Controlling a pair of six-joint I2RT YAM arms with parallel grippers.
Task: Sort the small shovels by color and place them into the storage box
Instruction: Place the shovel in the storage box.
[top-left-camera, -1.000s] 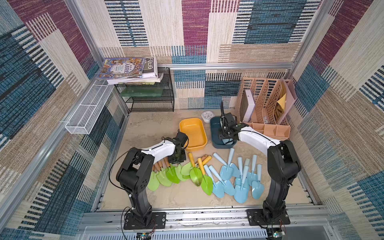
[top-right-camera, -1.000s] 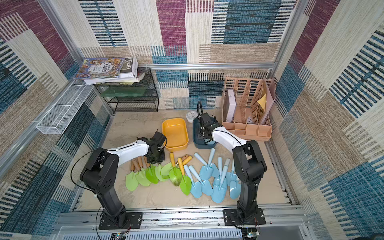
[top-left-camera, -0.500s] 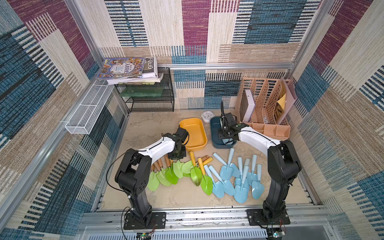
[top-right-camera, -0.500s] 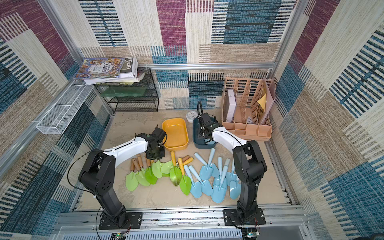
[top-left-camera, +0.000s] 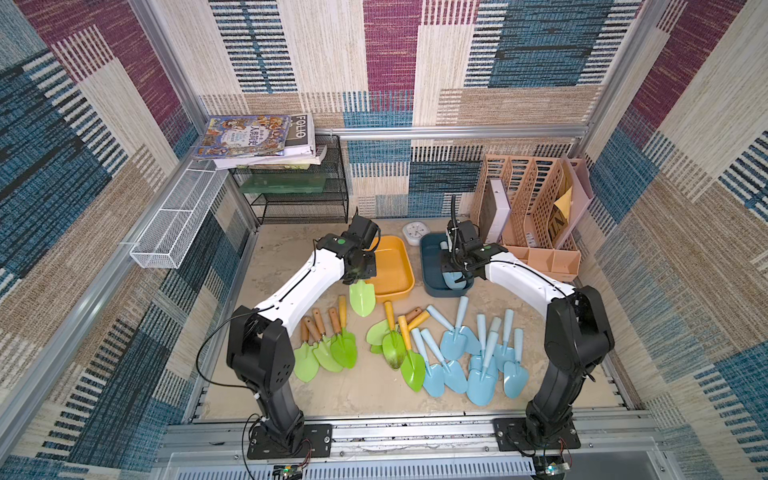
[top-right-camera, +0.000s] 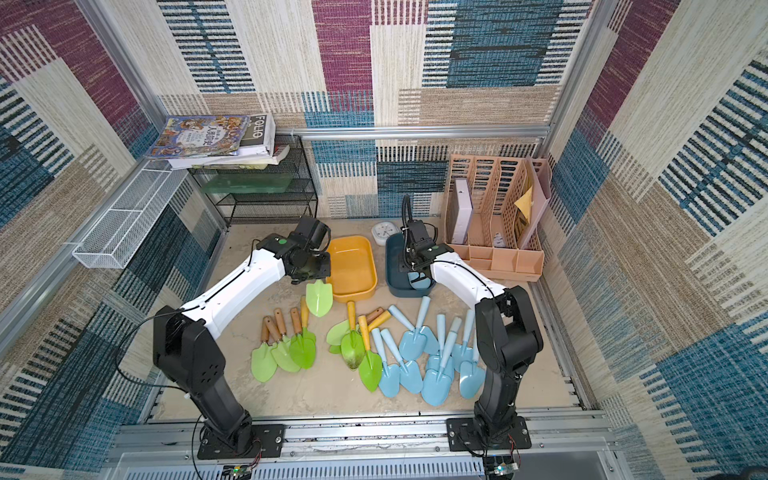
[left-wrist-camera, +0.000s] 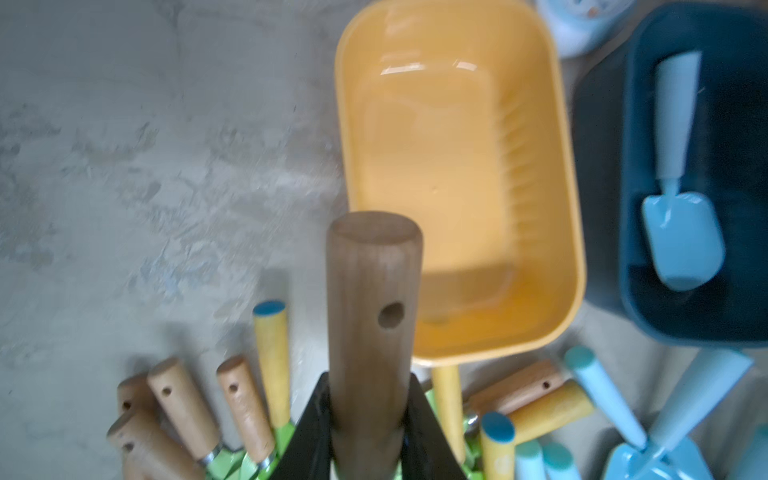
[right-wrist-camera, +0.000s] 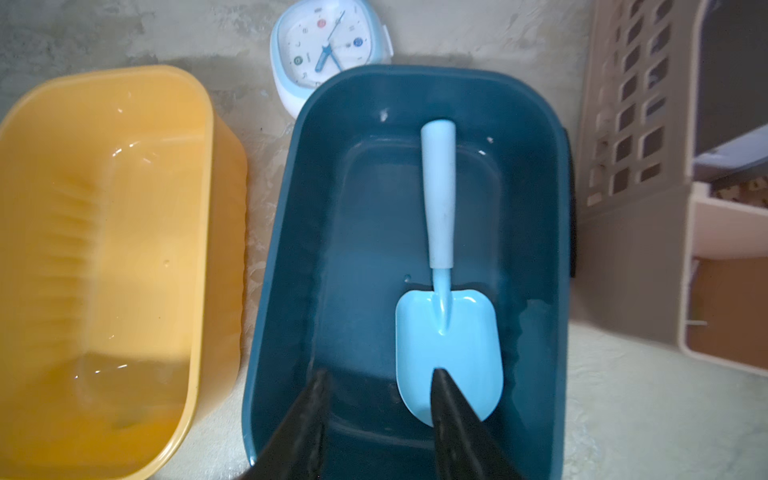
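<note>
Hanging at the yellow box's (top-left-camera: 409, 272) near-left corner, the green shovel (top-left-camera: 362, 297), likely light and stiff, is clamped at its wooden handle (left-wrist-camera: 372, 291) by the left gripper (left-wrist-camera: 368, 399); the right gripper (right-wrist-camera: 378, 386) gapes empty.

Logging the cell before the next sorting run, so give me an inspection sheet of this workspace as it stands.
Surface: beige mottled tabletop.
Job's things: green shovels and light blue shovels lie in groups; one blue shovel in the dark blue box; yellow box empty.
Clutter: clock by the boxes; file organizer; wire rack with books.
Grippers: left gripper shut on a wooden-handled green shovel; right gripper, jaws open, above the dark blue box.
Cables: black cable loops beside left arm's base.
Surroundings: patterned fabric walls.
</note>
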